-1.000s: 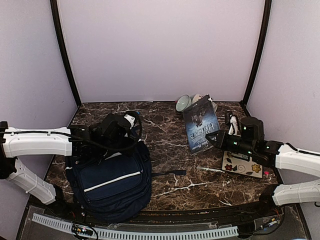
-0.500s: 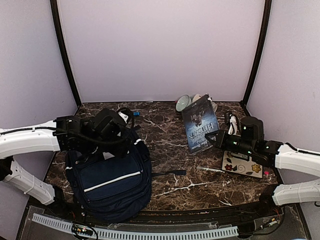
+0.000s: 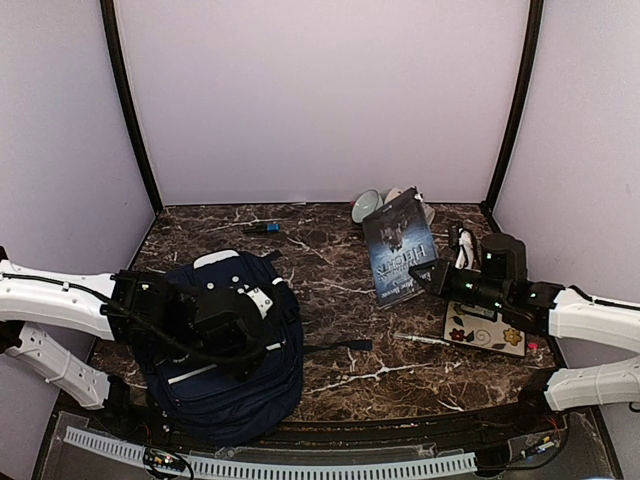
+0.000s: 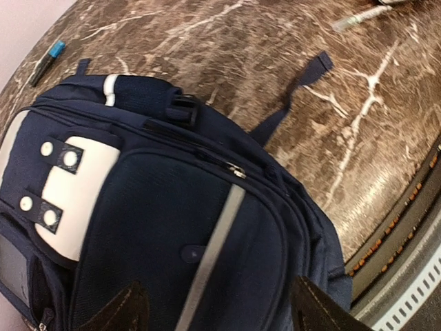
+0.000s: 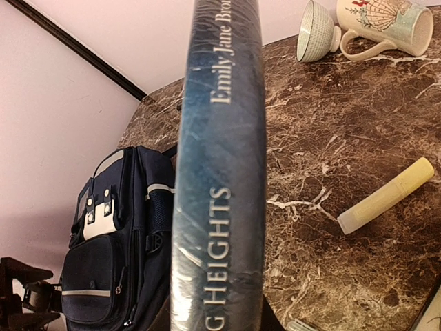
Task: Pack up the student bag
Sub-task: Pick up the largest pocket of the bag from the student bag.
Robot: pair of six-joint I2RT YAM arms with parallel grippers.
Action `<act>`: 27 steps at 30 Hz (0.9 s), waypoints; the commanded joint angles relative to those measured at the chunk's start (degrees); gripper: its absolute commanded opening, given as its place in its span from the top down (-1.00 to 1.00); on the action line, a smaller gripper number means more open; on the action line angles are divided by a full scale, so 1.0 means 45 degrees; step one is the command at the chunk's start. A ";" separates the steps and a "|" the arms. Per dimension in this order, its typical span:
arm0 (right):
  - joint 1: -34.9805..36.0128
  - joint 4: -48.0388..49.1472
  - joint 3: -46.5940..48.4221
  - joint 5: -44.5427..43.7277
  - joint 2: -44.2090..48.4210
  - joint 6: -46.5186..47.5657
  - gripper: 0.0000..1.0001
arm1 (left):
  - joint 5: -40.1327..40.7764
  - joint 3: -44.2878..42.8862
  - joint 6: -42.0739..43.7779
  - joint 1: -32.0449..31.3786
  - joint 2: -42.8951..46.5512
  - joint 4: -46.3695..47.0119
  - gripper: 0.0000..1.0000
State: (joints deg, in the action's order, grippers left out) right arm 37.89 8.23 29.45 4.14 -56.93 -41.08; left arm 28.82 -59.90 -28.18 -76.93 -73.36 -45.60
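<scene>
The student bag [image 3: 250,390], a navy backpack with a white stripe and a white patch near its top, lies front side up at the near left of the table. My left gripper [image 3: 228,322] hovers just above its front pocket. In the left wrist view the left gripper [image 4: 220,309] is open, its dark fingertips [image 4: 124,307] wide apart over the striped pocket of the bag [image 4: 158,207], with nothing between them. My right gripper [image 3: 432,276] is shut on a dark blue book [image 3: 400,248], held upright at the right. The book's spine [image 5: 220,172] runs down the middle of the right wrist view.
A blue marker [image 3: 262,228] lies behind the bag. A bowl [image 3: 366,206] and a mug [image 5: 386,24] stand at the back. A pale yellow tube [image 5: 386,196] lies right of the book. A pen [image 3: 425,340] and a flowered notebook [image 3: 485,332] lie under the right arm.
My left gripper opened, let go of the bag's top and moved toward the near edge over the bag's front. The bag settled flatter. The right arm and book stayed put.
</scene>
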 commanded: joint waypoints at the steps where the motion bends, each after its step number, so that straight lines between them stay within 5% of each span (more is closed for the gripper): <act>1: 0.0096 0.2855 0.0120 0.0089 0.0106 0.0125 1.00 | -0.1132 0.0386 -0.0262 -0.0647 -0.0497 -0.0388 -0.51; 16: 0.0096 0.3049 -0.0026 0.0155 -0.0256 0.0334 1.00 | -0.0588 -0.0161 -0.1361 -0.1465 -0.3864 -0.1493 -0.38; 27: 0.0098 0.2379 0.0055 0.0060 0.0285 0.0628 1.00 | 0.1293 -0.0491 -0.2304 -0.0825 -0.3865 -0.2054 0.96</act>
State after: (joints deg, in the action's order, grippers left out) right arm 37.89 9.50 28.58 4.71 -58.89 -40.29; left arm 28.27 -61.08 -36.32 -82.67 -91.55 -50.72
